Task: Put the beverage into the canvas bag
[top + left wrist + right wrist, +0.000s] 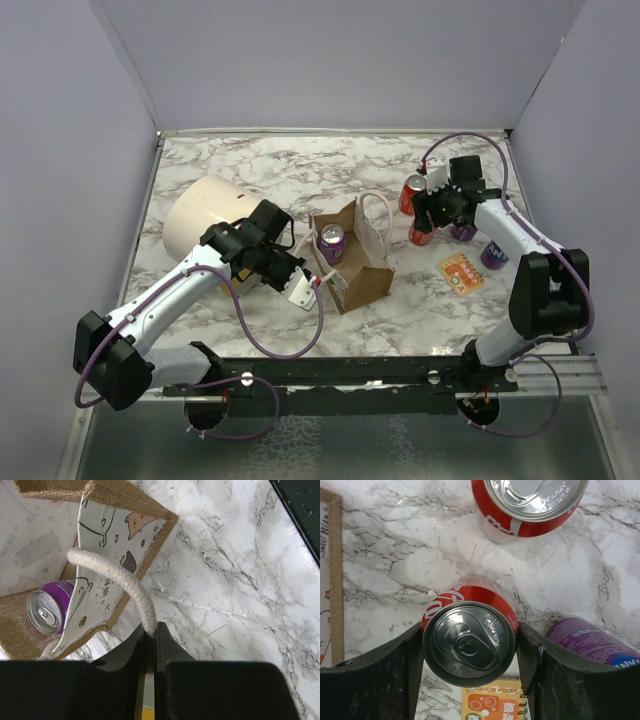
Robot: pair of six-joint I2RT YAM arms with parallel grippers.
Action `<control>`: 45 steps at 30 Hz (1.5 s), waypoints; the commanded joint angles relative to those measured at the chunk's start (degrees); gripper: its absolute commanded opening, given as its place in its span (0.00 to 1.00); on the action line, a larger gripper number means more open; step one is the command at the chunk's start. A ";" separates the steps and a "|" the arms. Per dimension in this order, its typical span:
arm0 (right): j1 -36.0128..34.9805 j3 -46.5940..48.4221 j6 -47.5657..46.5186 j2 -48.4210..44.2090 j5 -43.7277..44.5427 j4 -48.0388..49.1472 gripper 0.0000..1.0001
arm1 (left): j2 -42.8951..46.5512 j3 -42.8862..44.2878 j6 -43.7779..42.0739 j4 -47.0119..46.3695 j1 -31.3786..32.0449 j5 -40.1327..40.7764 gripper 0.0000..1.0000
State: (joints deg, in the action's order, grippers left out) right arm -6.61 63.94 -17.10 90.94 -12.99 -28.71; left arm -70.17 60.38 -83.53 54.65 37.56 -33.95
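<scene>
The tan canvas bag [352, 268] stands open mid-table with a purple can [331, 243] upright inside it. My left gripper [305, 290] is shut on the bag's near cream rope handle [117, 576]. The left wrist view shows the rope pinched between the jaws of the left gripper [149, 632], with the bag wall [122, 535] and the purple can [47, 609] beyond. My right gripper [428, 222] is closed around an upright red can [421, 236]. In the right wrist view both fingers of the right gripper [469, 630] touch the sides of that red can [468, 645].
A second red can [411, 193] stands just behind the gripped one and also shows in the right wrist view [530, 502]. A purple can [494, 253] and an orange notebook [460, 273] lie to the right. A large cream cylinder [205, 218] sits at the left.
</scene>
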 commanded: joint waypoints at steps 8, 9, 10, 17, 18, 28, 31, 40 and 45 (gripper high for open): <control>0.28 10.28 -2.36 -12.55 -10.64 -6.30 0.10 | 1.26 -0.80 0.34 -0.20 -0.65 -3.07 0.00; 0.29 11.65 -2.22 -13.40 -11.15 -7.02 0.04 | 1.28 -0.92 0.26 -0.22 -0.63 -2.97 0.00; 0.31 12.98 -1.98 -14.17 -11.59 -7.74 0.02 | 1.28 -0.89 0.21 -0.28 -0.64 -2.88 0.00; -0.76 24.37 -0.69 -17.95 -18.13 -11.83 0.01 | 1.10 -1.05 0.03 -0.51 -0.68 -2.51 0.00; -1.29 25.85 -0.39 -18.17 -19.47 -12.27 0.01 | 0.97 -0.95 0.05 -0.49 -0.71 -2.48 0.00; -14.74 33.26 -1.94 -15.47 -24.86 -16.90 0.01 | 1.07 -1.60 -0.06 -0.82 -0.73 -2.49 0.00; -19.78 33.64 -4.71 -13.54 -25.20 -18.57 0.01 | 1.26 -2.41 -0.34 -1.29 -0.73 -2.52 0.00; -31.18 28.74 -12.45 -8.29 -15.57 -21.64 0.01 | 0.54 -2.47 -0.41 -1.45 -0.73 -2.57 0.00; -33.17 26.21 -13.86 -6.24 -11.23 -21.63 0.01 | 0.78 -2.47 -0.41 -1.41 -0.73 -2.43 0.00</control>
State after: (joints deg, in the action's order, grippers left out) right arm -39.05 90.89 -27.94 84.58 -29.17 -53.06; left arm -69.97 58.37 -83.26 52.93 37.12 -34.48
